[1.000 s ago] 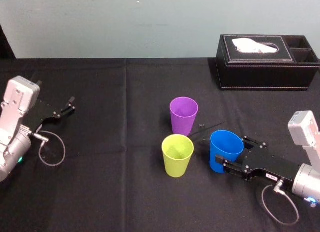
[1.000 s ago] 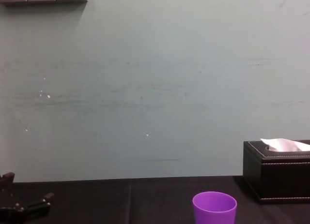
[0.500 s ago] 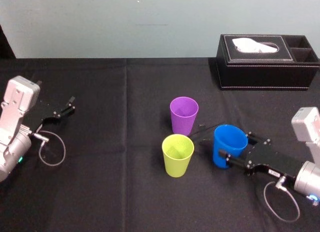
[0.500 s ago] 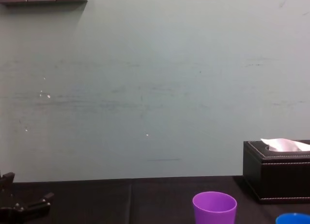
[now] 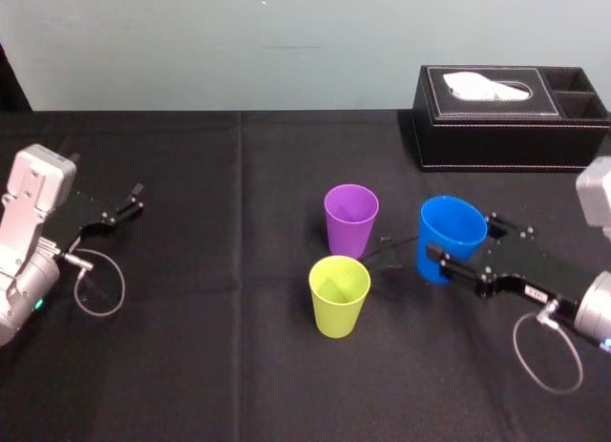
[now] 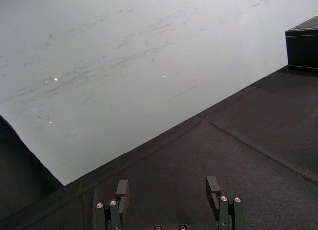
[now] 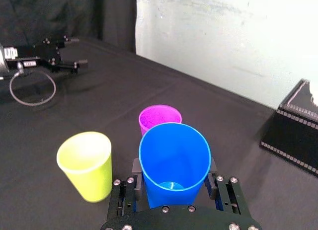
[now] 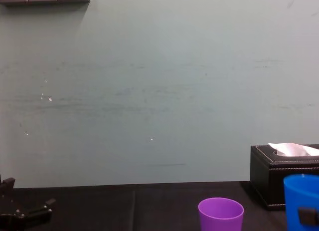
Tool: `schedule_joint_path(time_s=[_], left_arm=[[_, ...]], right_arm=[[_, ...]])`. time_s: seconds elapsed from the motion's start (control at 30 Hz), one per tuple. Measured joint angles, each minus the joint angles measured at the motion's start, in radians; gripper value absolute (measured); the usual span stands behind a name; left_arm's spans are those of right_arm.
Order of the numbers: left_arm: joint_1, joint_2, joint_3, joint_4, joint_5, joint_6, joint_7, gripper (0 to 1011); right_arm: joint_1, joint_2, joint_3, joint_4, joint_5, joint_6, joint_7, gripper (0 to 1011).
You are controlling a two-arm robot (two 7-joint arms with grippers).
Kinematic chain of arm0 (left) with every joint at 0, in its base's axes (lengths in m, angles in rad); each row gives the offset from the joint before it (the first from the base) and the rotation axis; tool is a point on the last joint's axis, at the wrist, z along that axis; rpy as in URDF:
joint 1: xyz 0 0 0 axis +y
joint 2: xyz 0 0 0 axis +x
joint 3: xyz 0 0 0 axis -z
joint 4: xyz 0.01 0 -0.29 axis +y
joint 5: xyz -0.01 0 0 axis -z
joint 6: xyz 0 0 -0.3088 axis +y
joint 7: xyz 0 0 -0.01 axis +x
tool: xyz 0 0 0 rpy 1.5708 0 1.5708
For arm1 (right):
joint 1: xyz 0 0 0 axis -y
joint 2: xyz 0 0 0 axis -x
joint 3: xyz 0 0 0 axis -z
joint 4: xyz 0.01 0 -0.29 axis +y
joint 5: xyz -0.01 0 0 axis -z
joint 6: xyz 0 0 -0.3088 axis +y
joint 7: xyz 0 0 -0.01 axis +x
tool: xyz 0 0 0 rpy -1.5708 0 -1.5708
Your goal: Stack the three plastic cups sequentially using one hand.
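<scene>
1. At 3 o'clock of the purple cup [image 5: 350, 218], your right gripper [image 5: 463, 243] clamps the blue cup [image 5: 449, 234], lifted clear of the table [image 5: 239, 366].
2. The green cup [image 5: 339, 294] stands at purple's 6 o'clock.
3. Your left gripper [image 5: 134, 199] rests far out at 9 o'clock, fingers spread, empty.

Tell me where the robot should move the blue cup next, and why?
Probably a little to its left, over the purple cup, then down. The right gripper is shut on the blue cup just right of the purple cup, which stands upright and empty. The left gripper sits open, far left.
</scene>
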Motion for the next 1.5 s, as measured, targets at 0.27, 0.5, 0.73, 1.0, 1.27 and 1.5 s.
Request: schedule_joint_path(time_s=[0.27,0.5,0.73,1.0,1.27,1.5], left_arm=[[0.000,0.000,0.000,0.000,0.000,0.000,0.000,1011],[0.000,0.000,0.000,0.000,0.000,0.000,0.000,1012],[0.000,0.000,0.000,0.000,0.000,0.000,0.000,1011],[0.000,0.000,0.000,0.000,0.000,0.000,0.000,1011],[0.000,0.000,0.000,0.000,0.000,0.000,0.000,1011],[0.000,0.000,0.000,0.000,0.000,0.000,0.000,1011]], right_arm=[[0.056,-0.001,-0.004,-0.041,0.006,0.066,-0.013,716],[0.130,-0.016,-0.040,-0.039,0.002,0.099,-0.011,716],[0.207,-0.043,-0.090,-0.013,-0.016,0.122,-0.008,716],[0.285,-0.083,-0.148,0.039,-0.038,0.143,-0.005,716],[0.338,-0.119,-0.189,0.097,-0.053,0.149,0.004,716],[0.370,-0.139,-0.215,0.132,-0.069,0.148,0.009,716]])
